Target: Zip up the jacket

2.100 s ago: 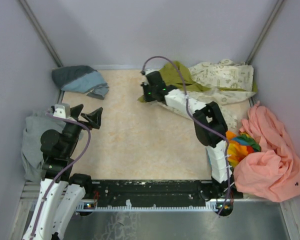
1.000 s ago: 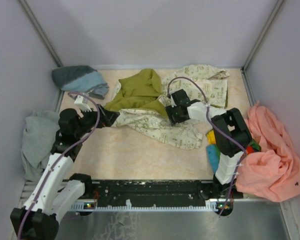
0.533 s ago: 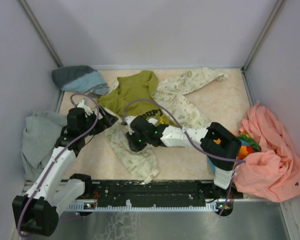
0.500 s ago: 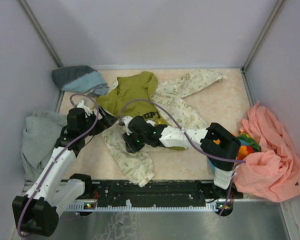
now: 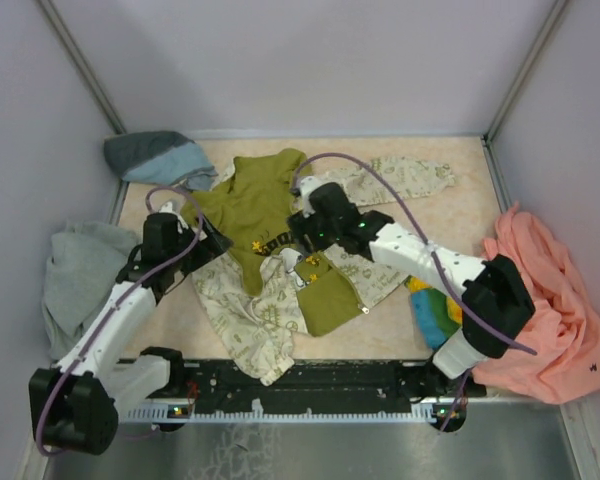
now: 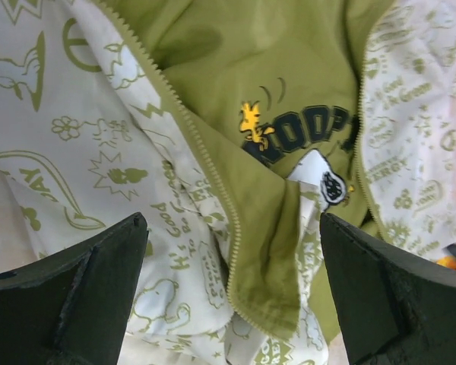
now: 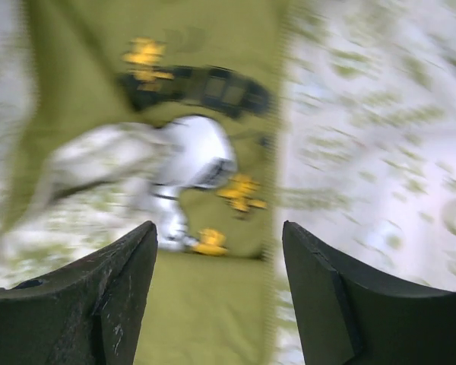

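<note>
The jacket [image 5: 242, 310] lies opened out in the middle of the table, cream printed panels on both sides and the olive lining and hood [image 5: 255, 190] facing up. My left gripper [image 5: 210, 240] hovers over its left front edge. In the left wrist view this gripper [image 6: 229, 222] stands wide open above the olive zipper strip [image 6: 213, 190], holding nothing. My right gripper [image 5: 300, 232] is over the lining's printed patch. The right wrist view is blurred, but there the gripper [image 7: 218, 228] is open with only the jacket below it.
A grey-blue garment [image 5: 160, 158] lies at the back left and a grey sweatshirt [image 5: 75, 280] at the left edge. A peach-pink garment [image 5: 540, 310] and a bright multicoloured cloth [image 5: 435, 312] are piled on the right. Walls close in three sides.
The right gripper has opened, let go of the jacket and moved back and right over the lining. The jacket now lies spread wider with its lining up. The left gripper has come down lower.
</note>
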